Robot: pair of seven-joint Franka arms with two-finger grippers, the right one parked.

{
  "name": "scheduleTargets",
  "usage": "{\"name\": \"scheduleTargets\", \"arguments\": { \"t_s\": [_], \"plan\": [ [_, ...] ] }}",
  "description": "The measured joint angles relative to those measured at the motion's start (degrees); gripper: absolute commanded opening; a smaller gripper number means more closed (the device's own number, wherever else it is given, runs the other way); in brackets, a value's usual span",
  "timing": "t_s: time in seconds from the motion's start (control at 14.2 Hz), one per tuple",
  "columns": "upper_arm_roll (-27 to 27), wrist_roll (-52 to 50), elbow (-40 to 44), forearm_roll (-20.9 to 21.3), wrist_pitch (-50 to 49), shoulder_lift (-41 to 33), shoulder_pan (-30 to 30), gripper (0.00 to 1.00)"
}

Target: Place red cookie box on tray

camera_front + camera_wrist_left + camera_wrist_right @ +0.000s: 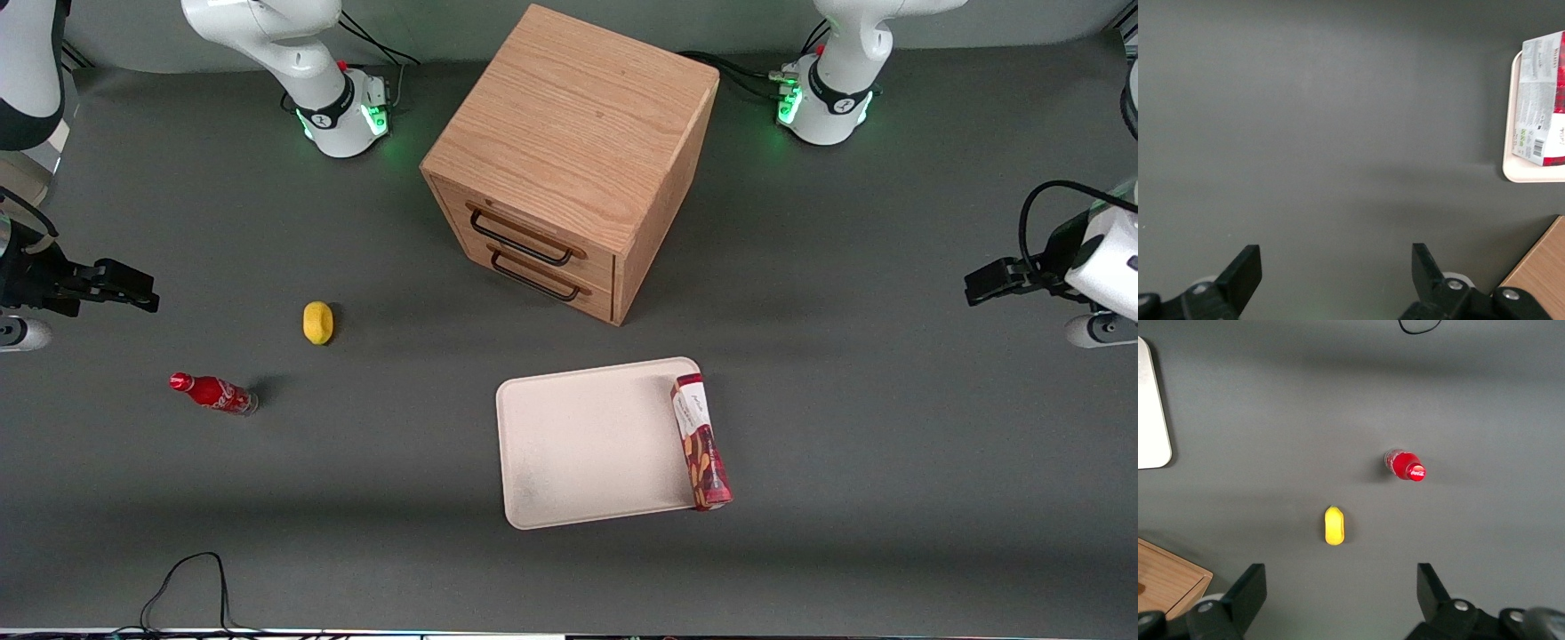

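Note:
The red cookie box lies flat along the edge of the cream-white tray that faces the working arm's end of the table. It rests on the rim, and its end nearest the front camera sticks out past the tray's corner. The left wrist view shows the box on a corner of the tray. My left gripper hangs well away from both, toward the working arm's end of the table. It is open over bare grey table with nothing between its fingers.
A wooden two-drawer cabinet stands farther from the front camera than the tray; its corner shows in the left wrist view. A yellow fruit and a small red soda bottle lie toward the parked arm's end. A black cable loops at the near edge.

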Motion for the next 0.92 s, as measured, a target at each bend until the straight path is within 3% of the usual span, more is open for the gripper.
{"name": "scheduleTargets", "arguments": {
  "t_s": [0.56,0.92],
  "plan": [
    [4.4,-0.6,-15.7,0.4,6.4,-8.8,-5.6,1.00],
    [8.7,-0.6,-15.4,0.4,4.1,-11.4,-9.0,1.00]
  ]
}}
